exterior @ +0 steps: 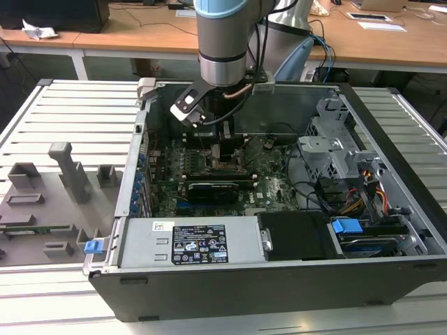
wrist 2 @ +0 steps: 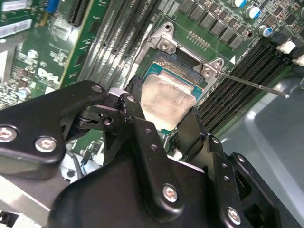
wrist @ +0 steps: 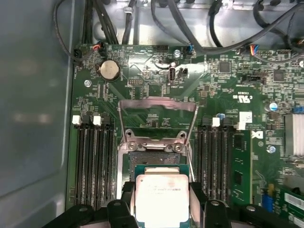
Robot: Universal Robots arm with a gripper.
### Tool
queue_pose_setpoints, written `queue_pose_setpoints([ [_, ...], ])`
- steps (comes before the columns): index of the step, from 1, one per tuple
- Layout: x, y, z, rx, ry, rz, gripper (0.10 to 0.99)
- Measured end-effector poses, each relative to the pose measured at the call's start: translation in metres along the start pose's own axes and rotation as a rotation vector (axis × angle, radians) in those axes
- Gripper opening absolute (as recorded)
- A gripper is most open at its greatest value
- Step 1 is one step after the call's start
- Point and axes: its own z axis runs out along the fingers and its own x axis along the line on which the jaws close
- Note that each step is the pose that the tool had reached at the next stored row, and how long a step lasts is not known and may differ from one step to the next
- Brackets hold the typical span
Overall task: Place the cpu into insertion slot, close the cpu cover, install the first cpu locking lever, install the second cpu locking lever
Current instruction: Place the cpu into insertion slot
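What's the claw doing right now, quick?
Gripper: closed, holding the cpu over the slot.

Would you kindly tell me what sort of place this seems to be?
Probably a robotics lab or workshop: an open computer case sits on a slatted metal bench, wooden desks stand behind, and the arm's hand holds the cpu over its motherboard.

insertion slot uncovered | cpu cover folded back | memory slots flank both sides | locking lever juts out
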Motion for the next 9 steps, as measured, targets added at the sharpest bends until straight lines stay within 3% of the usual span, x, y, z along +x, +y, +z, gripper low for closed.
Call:
queue_pose_setpoints([
  [9,0.0012,-0.0009,0.0107,0.000,-0.0052,0.015,0.541],
])
